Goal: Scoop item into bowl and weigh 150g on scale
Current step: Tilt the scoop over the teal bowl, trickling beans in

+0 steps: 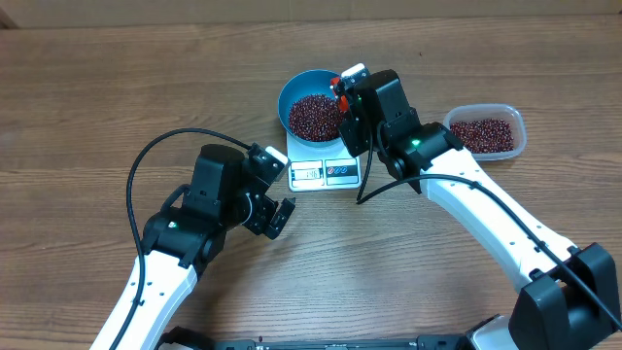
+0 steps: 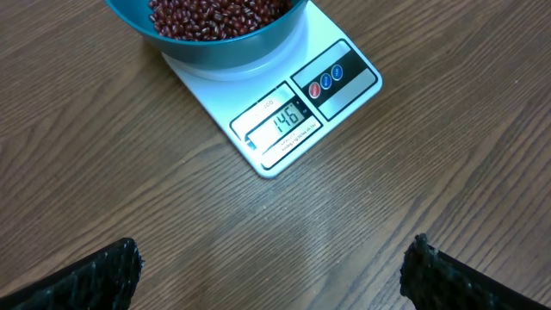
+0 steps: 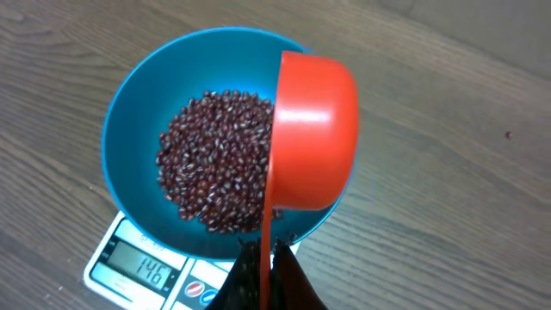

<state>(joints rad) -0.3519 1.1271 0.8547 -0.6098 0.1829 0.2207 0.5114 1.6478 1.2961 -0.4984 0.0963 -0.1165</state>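
One red scoop (image 3: 314,129), pinched tight in the right gripper (image 3: 267,269), hangs tipped over the blue bowl (image 3: 129,129) of beans (image 3: 215,164) on the scale (image 2: 215,95). Its display reads just under target, so I'd add a small top-up. The left gripper (image 2: 271,275) gapes empty, nearer.

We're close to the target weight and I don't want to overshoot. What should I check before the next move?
1. Bowl sits on scale: ok.
2. Display reads 150: not ok, it shows 146.
3. Right gripper shut on scoop handle: ok.
4. Scoop emptied: cannot tell; it is tipped over the beans with its inside hidden.
5. Tub holds beans for a top-up: ok.
6. Left gripper open, off the scale: ok.
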